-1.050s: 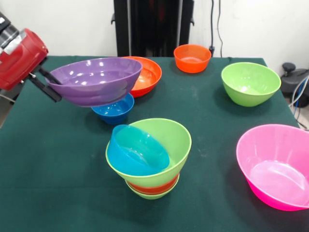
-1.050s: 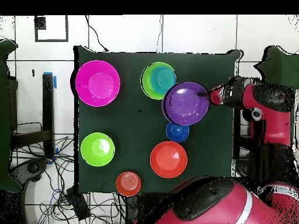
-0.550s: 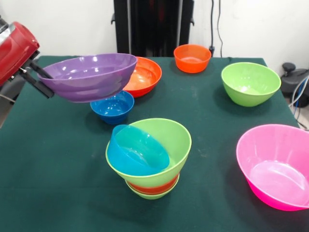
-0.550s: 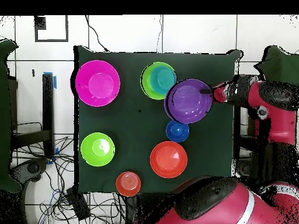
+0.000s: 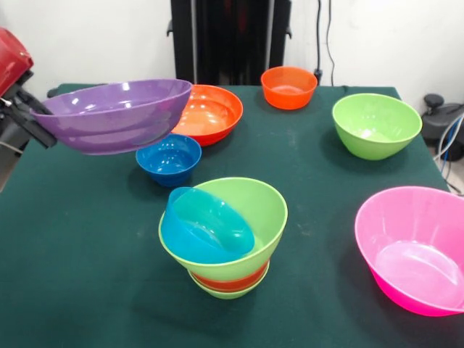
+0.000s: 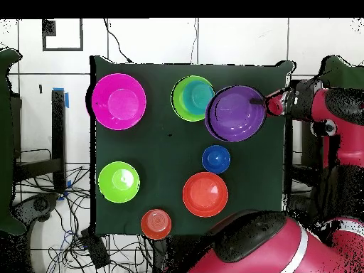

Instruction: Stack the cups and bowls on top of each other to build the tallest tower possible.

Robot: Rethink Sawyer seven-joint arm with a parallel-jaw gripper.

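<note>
My gripper (image 5: 32, 119) is shut on the rim of a wide purple bowl (image 5: 112, 116), holding it level in the air over the table's left side. In the overhead view the gripper (image 6: 261, 102) pinches the purple bowl (image 6: 235, 113) right beside the tower (image 6: 193, 97). The tower (image 5: 225, 232) has a small green base, an orange band and a wide lime green bowl, with a blue bowl (image 5: 206, 226) lying tilted inside. A small blue bowl (image 5: 169, 158) stands on the cloth just below and behind the purple bowl's right edge.
A large orange bowl (image 5: 214, 112) and a small orange bowl (image 5: 288, 87) stand at the back. A lime green bowl (image 5: 375, 125) is at the right, with a big pink bowl (image 5: 413, 246) at the front right. The green table edge (image 5: 14, 174) runs under the gripper.
The gripper has carried the purple bowl further left and slightly up in the front view, uncovering the small blue bowl. The other bowls have not moved.
</note>
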